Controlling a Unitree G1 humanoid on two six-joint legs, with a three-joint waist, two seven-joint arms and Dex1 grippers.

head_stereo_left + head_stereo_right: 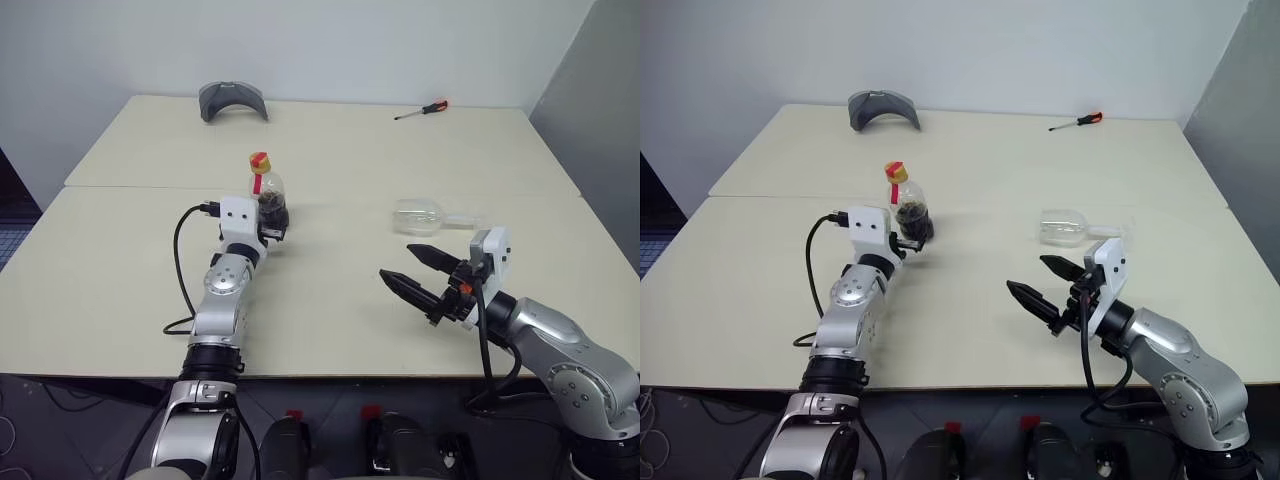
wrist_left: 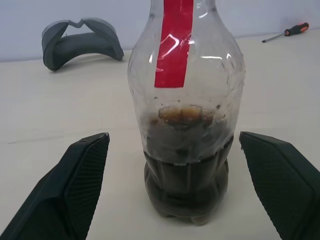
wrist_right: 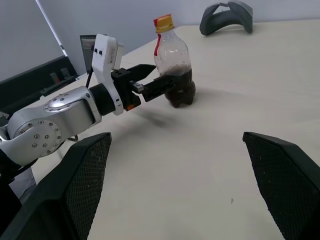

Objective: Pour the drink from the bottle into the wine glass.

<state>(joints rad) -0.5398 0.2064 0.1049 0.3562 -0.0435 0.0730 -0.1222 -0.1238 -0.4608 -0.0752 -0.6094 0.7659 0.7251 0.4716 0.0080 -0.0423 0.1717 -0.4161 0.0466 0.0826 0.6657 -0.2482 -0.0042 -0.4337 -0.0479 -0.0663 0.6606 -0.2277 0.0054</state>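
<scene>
The bottle (image 1: 268, 190) stands upright holding dark drink (image 2: 186, 185); the wine glass (image 1: 432, 216) lies toppled.

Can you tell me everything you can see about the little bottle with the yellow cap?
The bottle is small and made of clear plastic, with a round, bulgy body and a narrow neck. A yellow-and-red cap is on top, and a red strip runs down its front. Dark, almost black drink fills only the bottom part, with brownish foam above it. It stands upright on the pale table. The left gripper has its open jaws just short of the bottle, not squeezing it.
</scene>
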